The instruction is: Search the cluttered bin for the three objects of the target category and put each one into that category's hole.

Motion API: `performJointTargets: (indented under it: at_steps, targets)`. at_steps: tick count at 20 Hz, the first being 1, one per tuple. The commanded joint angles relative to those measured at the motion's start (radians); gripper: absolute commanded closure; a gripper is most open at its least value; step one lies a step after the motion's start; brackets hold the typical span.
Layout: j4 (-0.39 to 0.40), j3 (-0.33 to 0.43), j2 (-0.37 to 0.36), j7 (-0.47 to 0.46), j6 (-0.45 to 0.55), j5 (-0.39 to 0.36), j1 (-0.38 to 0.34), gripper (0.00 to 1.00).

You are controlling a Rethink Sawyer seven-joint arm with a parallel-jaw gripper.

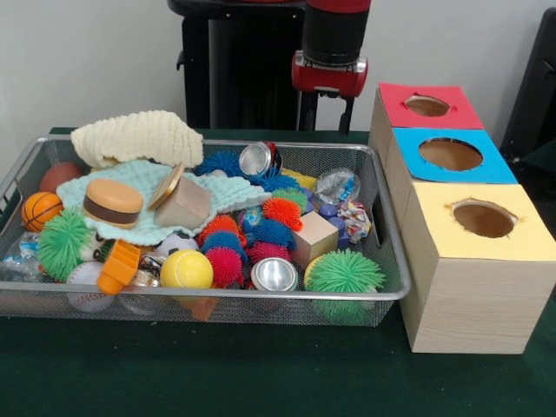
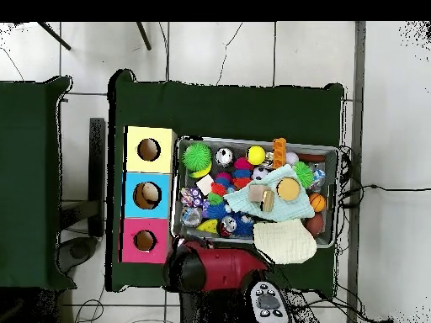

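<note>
From the front, the gripper (image 1: 323, 111) hangs high behind the wire bin (image 1: 17, 178), above its far rim and well clear of the clutter; two dark fingers (image 1: 346, 115) show apart with nothing between them. The bin is crammed: spiky rubber balls in green (image 1: 345, 272), red (image 1: 225, 264) and blue (image 1: 269, 233), a yellow ball (image 1: 186, 269), a mini basketball (image 1: 40, 209), a toy burger (image 1: 113, 202) on a teal cloth (image 1: 146, 228), shiny cans (image 1: 274, 274) and wooden blocks (image 1: 314, 239). Beside it stand the red box (image 1: 460, 109), blue box (image 1: 408, 156) and yellow box (image 1: 434, 226), each with a hole on top. Which category is wanted cannot be told; the spiky balls look light and squashy, best pinched across the middle, while the cans look slick. From overhead, the arm (image 2: 220, 269) sits at the bin's edge near the cream cloth (image 2: 286, 242), the three boxes lined along the bin's side.
</note>
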Motion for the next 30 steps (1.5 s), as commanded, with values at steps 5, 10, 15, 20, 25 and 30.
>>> performJointTargets:
  at_steps: [5, 10, 15, 20, 25, 30]
  targets:
    - [-0.013, -0.009, 0.116, 0.194, -0.122, 0.048, 0.019, 0.00]
    - [-0.056, 0.006, 0.150, 0.172, -0.119, 0.049, 0.006, 0.00]
    - [-0.072, 0.011, 0.161, 0.162, -0.122, 0.045, 0.000, 0.00]
    - [-0.085, 0.010, 0.174, 0.153, -0.139, 0.033, -0.002, 0.00]
    - [-0.100, -0.003, 0.187, 0.143, -0.114, 0.033, 0.009, 0.00]
    - [-0.151, 0.014, 0.286, 0.145, -0.183, 0.032, -0.002, 0.00]
